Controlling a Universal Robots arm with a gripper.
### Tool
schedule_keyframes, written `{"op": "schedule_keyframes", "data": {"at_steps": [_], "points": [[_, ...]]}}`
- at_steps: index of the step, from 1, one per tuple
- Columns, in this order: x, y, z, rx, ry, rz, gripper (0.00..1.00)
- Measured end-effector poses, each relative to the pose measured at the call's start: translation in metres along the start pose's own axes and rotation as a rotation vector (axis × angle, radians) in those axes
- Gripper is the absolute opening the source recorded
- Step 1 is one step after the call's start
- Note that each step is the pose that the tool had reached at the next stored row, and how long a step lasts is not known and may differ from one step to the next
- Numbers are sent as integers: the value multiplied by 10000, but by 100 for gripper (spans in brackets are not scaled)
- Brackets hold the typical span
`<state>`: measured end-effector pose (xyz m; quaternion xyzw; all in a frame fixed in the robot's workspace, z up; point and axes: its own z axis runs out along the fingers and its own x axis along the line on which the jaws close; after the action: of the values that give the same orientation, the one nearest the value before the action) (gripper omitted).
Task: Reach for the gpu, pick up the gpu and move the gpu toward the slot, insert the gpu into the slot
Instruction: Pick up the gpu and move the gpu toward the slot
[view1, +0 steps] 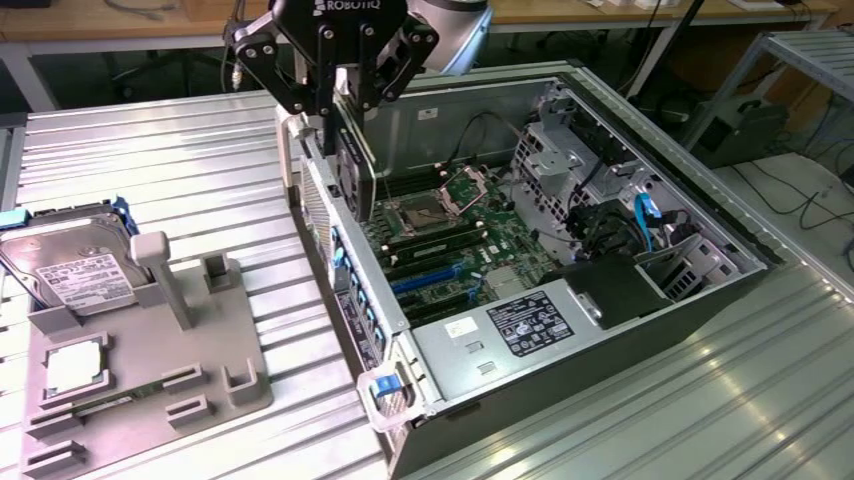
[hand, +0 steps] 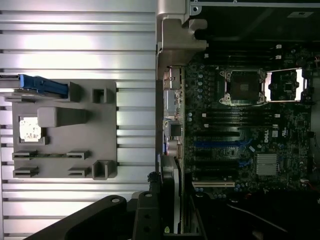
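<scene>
- The gripper (view1: 340, 105) has its jaws pinched on the upper edge of the gpu (view1: 351, 165), and the card hangs upright, straight below them.
- Beneath the jaws, the card's lower end sits at the rear rim of the open computer case (view1: 561, 390), above the green motherboard (view1: 501, 240).
- The wrist view shows the gpu's silver end bracket (hand: 176, 200) running along that rear edge.
- The blue slot (hand: 220, 144) lies on the board below and to one side of the jaws, apart from the card.
- Well away from the jaws, outside the case, a gray fixture (view1: 200, 360) holds a hard drive (view1: 74, 270) and a processor chip (view1: 74, 365).
</scene>
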<state>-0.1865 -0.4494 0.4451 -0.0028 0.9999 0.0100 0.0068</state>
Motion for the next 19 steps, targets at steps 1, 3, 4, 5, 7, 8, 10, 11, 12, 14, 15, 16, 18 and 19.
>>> {"op": "schedule_keyframes", "data": {"at_steps": [1,3,4,5,7,8,10,11,12,14,15,16,18,19], "points": [[-11,0,0,1,0,-1,27],[-31,0,0,3,0,0,27],[-41,0,1,4,0,0,27],[-51,0,1,5,0,-1,27],[-74,0,1,7,0,0,27],[-85,0,1,8,0,0,27],[-105,-1,2,9,0,0,27],[-115,-1,1,11,0,0,27],[-126,-1,2,12,0,0,27],[-145,-1,2,14,0,0,27],[-154,-1,2,15,0,-1,27],[-164,-1,2,16,0,-1,27],[-183,-1,2,18,0,-1,27],[-193,-1,3,19,0,-1,27]]}}
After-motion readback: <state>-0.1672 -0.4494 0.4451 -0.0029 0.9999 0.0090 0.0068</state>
